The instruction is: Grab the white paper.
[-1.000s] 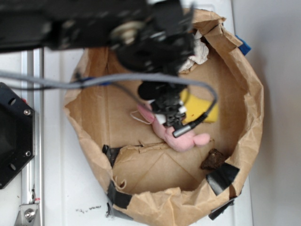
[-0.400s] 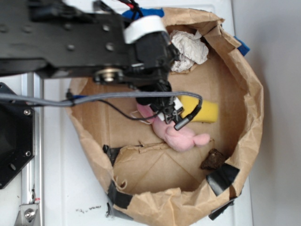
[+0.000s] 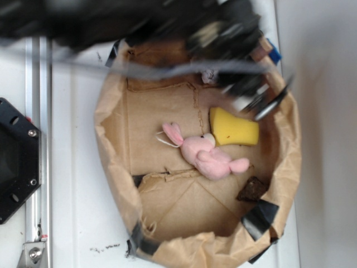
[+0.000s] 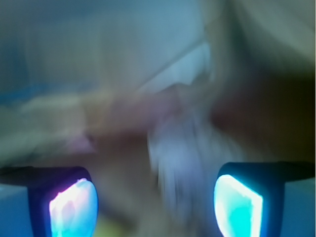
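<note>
Brown paper wall [image 3: 114, 151] rings the open cardboard floor, its rim crumpled and taped; blurred black arm [image 3: 139, 25] covers the wall's far edge; yellow sponge [image 3: 234, 127] touches the pink bunny [image 3: 203, 155] mid-floor, bare floor around them; white paper [image 3: 210, 75] peeks under the arm beside the far rim; gripper [image 4: 155, 205] pads stand apart, pale blur between.

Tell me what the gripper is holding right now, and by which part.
Nothing. In the wrist view the gripper is open, its fingers wide apart, and the blurred white paper lies beyond them, ungripped.
</note>
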Robot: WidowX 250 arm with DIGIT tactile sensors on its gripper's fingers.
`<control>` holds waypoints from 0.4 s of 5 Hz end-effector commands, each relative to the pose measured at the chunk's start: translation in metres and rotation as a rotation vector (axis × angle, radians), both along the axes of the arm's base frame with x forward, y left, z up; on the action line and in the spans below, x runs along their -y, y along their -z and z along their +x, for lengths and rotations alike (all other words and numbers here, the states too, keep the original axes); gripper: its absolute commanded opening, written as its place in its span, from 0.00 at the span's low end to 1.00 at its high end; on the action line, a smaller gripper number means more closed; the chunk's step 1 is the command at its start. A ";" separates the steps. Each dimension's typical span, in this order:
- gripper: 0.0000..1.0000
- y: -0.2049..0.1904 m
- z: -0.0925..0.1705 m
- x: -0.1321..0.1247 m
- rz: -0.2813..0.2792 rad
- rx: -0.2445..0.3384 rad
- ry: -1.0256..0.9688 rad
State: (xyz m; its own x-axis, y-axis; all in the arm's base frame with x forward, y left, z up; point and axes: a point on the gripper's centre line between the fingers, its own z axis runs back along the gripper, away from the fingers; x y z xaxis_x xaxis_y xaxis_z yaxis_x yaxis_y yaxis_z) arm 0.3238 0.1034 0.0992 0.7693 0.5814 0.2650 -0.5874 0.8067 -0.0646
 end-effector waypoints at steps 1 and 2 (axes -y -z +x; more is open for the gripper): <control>1.00 -0.021 0.026 -0.035 0.056 0.101 -0.054; 1.00 -0.026 0.012 -0.020 0.027 0.114 0.009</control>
State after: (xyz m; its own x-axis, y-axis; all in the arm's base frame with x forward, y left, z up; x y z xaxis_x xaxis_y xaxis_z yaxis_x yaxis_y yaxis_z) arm 0.3352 0.1077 0.0939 0.7740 0.5644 0.2872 -0.5652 0.8202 -0.0886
